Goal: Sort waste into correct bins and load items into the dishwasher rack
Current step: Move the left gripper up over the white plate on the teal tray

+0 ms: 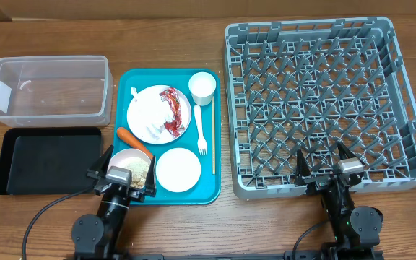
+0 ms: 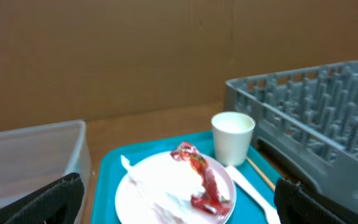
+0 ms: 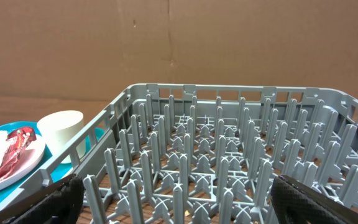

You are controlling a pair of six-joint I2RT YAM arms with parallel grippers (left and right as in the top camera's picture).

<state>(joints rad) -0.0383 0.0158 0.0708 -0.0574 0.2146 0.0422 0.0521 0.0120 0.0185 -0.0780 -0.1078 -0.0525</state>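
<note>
Read from overhead, with twelve o'clock at the far edge of the worktop (image 1: 193,36), the teal tray (image 1: 206,184) lay left of centre. The grey dishwasher rack (image 1: 323,101) stood just beside it at three o'clock, the clear tub (image 1: 49,88) at ten o'clock and the black tray (image 1: 48,160) at eight o'clock. On the teal tray's far half sat the round plate (image 1: 144,95), which carried the crumpled white napkin (image 1: 149,121) and, toward its three o'clock rim, the red wrapper (image 1: 172,112). The small white cup (image 1: 202,87) stood upright in the tray's one o'clock corner. Below it the white fork (image 1: 201,130) and the wooden chopstick (image 1: 213,137) lay side by side, both running twelve to six, the chopstick nearer the rack. The orange carrot (image 1: 133,139) lay at the plate's seven o'clock, between the plate and the bowl of rice (image 1: 131,162) in the tray's seven o'clock corner. A small white plate (image 1: 178,170) sat at that bowl's three o'clock. The left hand (image 1: 123,180) hung over the near rim of the rice bowl, its fingers (image 2: 55,202) spread as wide as they went and gripping nothing; it did not touch the bowl. The right hand (image 1: 326,165) sat over the rack's six o'clock rim, its fingers (image 3: 303,199) likewise fully apart and empty.
</note>
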